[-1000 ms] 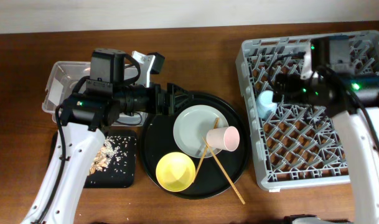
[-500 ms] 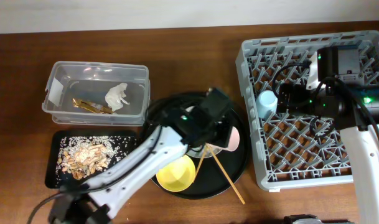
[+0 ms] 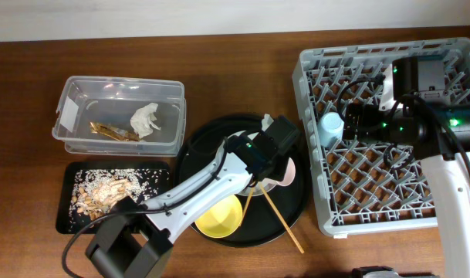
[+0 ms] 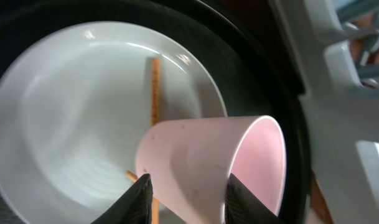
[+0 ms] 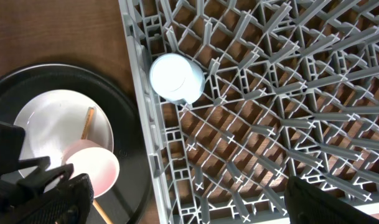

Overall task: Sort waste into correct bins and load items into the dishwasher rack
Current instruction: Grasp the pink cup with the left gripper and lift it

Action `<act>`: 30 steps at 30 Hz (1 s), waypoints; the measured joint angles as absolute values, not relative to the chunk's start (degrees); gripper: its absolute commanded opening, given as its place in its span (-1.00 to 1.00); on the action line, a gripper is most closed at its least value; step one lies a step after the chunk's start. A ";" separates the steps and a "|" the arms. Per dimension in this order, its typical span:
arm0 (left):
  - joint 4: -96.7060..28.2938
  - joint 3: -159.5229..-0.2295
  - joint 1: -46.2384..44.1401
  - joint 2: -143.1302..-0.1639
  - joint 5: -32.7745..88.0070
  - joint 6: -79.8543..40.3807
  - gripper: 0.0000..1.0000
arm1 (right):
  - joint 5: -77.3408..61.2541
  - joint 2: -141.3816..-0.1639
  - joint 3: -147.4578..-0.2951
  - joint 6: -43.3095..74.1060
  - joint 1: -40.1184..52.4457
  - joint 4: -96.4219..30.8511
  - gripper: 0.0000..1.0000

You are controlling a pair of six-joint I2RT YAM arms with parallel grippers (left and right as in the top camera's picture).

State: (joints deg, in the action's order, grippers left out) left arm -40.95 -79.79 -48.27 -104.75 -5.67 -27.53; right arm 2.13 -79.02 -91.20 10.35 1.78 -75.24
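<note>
The pale pink cup [image 4: 208, 162] lies on its side on the pale plate [image 4: 71, 124], mouth to the right. My left gripper [image 4: 188, 196] has a finger on each side of it, still closing on the cup [image 3: 290, 171]. One chopstick [image 4: 154, 87] rests on the plate; the other [image 3: 281, 220] slants across the round tray. The yellow bowl [image 3: 219, 216] sits at the tray's front. A light blue cup [image 5: 175, 76] stands upside down in the grey dishwasher rack [image 5: 270, 93]. My right gripper [image 5: 183, 199] hangs open and holds nothing above the rack's left part.
The large round black tray [image 3: 211, 135] holds the dishes. At the far left stands the clear tub [image 3: 65, 100], with a white tissue [image 3: 146, 118] and a gold-brown wrapper [image 3: 107, 129] inside. The flat black tray [image 3: 153, 174] in front carries food scraps [image 3: 99, 193].
My left arm swung from the clear tub over to the round tray, and its jaws narrowed onto the pink cup. The right arm hardly moved.
</note>
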 measured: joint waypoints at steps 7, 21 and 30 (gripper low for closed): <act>-41.12 -79.79 -48.27 -104.75 -10.87 -27.53 -0.37 | 2.13 -79.02 -91.20 10.35 1.78 -75.22 0.97; -46.94 -79.77 -48.27 -104.75 -9.50 -27.53 -0.40 | 2.13 -79.02 -91.18 10.37 1.78 -75.22 0.97; -47.13 -79.77 -48.27 -104.75 -9.23 -27.53 -0.45 | 2.13 -79.02 -91.20 10.39 1.78 -75.24 0.97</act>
State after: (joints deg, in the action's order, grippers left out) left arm -47.13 -79.77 -48.27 -104.75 -9.23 -27.53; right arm 2.13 -79.02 -91.20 10.39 1.78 -75.24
